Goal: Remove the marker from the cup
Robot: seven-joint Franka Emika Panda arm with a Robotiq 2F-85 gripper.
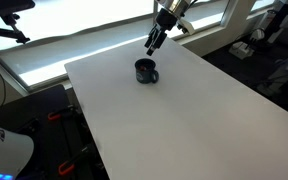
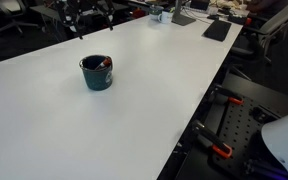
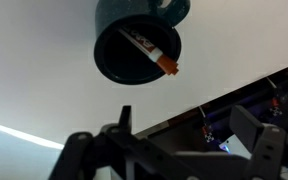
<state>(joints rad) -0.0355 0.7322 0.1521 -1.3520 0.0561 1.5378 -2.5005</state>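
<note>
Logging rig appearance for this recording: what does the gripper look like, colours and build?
The black two-finger gripper is mounted under a paler wrist section with an orange-brown patch in an exterior view. In the wrist view its fingers are dark, blocky linked bars, one looking greyer. No markings are legible.

I work in what looks like an office-style lab — a long white rectangular table point(image 2: 44, 120), a flat dark laptop-like slab point(image 2: 216, 30) at its far end, black tripod legs point(image 1: 9, 28) by bright window panes point(image 1: 104, 25), and black-and-orange rig hardware point(image 2: 222, 148) alongside.
</note>
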